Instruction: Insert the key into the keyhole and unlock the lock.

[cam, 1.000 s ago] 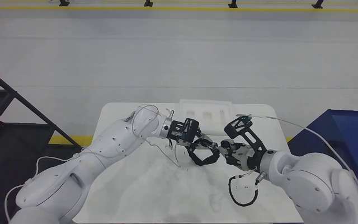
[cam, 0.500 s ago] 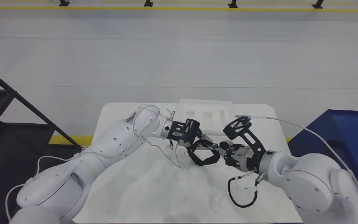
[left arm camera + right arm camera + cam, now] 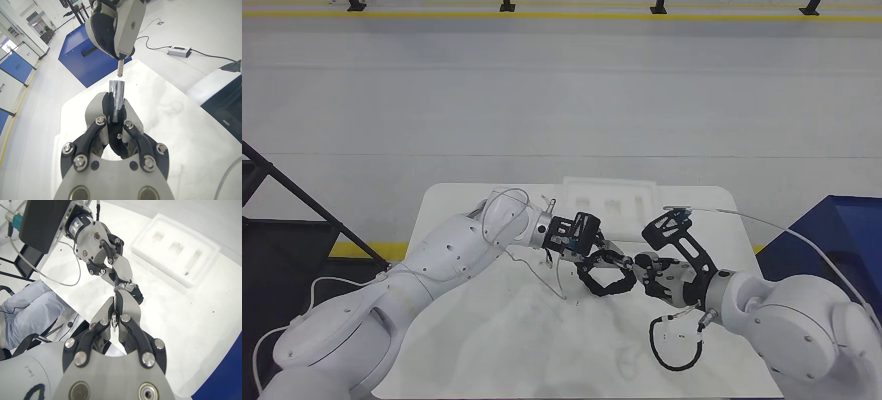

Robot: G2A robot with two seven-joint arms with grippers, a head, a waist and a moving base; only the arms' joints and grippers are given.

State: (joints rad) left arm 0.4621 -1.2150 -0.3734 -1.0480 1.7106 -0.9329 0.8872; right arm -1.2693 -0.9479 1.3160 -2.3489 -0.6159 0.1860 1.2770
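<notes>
The lock [image 3: 116,91], a chrome cylinder, is held pinched between the fingers of the left gripper [image 3: 115,102], above the white table [image 3: 170,123]. The key [image 3: 120,69] is clamped by its head in the right gripper [image 3: 118,297]. Its blade is pointed at the cylinder's end face, just short of it and not inserted. A white foam tray [image 3: 175,251] is seen near the table's far edge
</notes>
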